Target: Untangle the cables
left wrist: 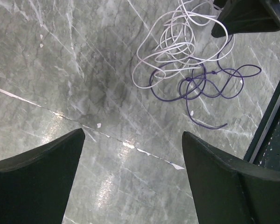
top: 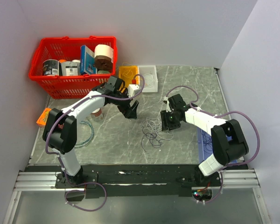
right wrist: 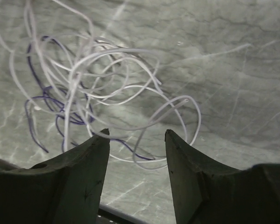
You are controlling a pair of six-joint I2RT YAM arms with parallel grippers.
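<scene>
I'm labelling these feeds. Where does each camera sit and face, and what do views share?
Top external: above and behind the bases, looking down on the table; both arms show whole.
Left wrist: on the left arm, facing down; left gripper's fingers at bottom, cables beyond.
Right wrist: likewise, close above the cables; right gripper's fingers at bottom.
Shared: all three see the cables.

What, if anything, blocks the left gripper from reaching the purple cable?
Probably nothing, so yes: the left gripper hangs open over the table, the purple cable uncovered ahead. The right gripper at the white cable might crowd it.
</scene>
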